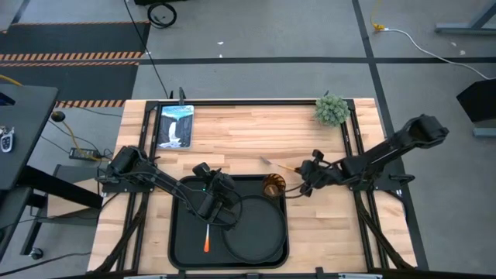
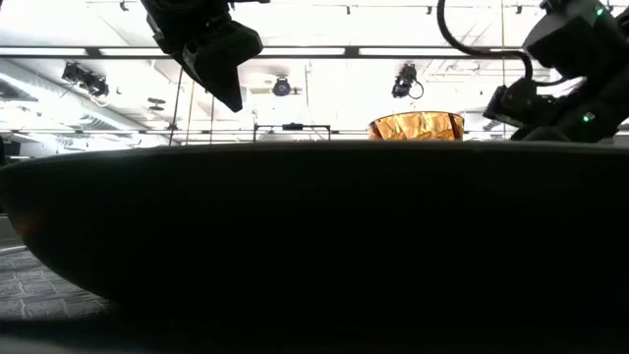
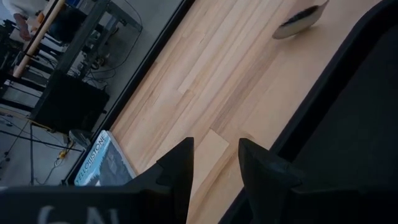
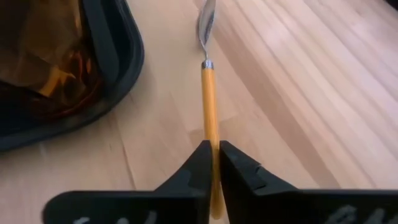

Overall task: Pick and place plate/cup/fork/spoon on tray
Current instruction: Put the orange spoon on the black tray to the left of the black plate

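Note:
The black tray point(image 1: 186, 240) lies at the table's near middle. On it are the round black plate point(image 1: 256, 229), the fork point(image 1: 208, 239) with its reddish handle, and the amber cup point(image 1: 273, 186) in the far right corner. The cup also shows in the right wrist view point(image 4: 50, 56). The spoon point(image 1: 279, 165) is on the wood just beyond that corner. My right gripper point(image 1: 304, 178) is shut on its handle. My left gripper point(image 1: 215, 194) is open and empty over the tray's far left part; its wrist view point(image 3: 216, 165) shows the gap between the fingers. My right gripper pinches the spoon's yellowish-orange handle point(image 4: 210, 124) near its free end between its two fingers. The fingers come from the table's right, slanting down, and lie along the handle. The bowl point(image 4: 207, 25) points away toward the table's left; whether it is clear of the wood I cannot tell.
A picture book point(image 1: 174, 125) lies at the table's far left. A small green plant point(image 1: 332, 110) stands at the far right. Bare wood lies between them and to the right of the tray. In the low view the tray's rim point(image 2: 314, 236) hides most of the table.

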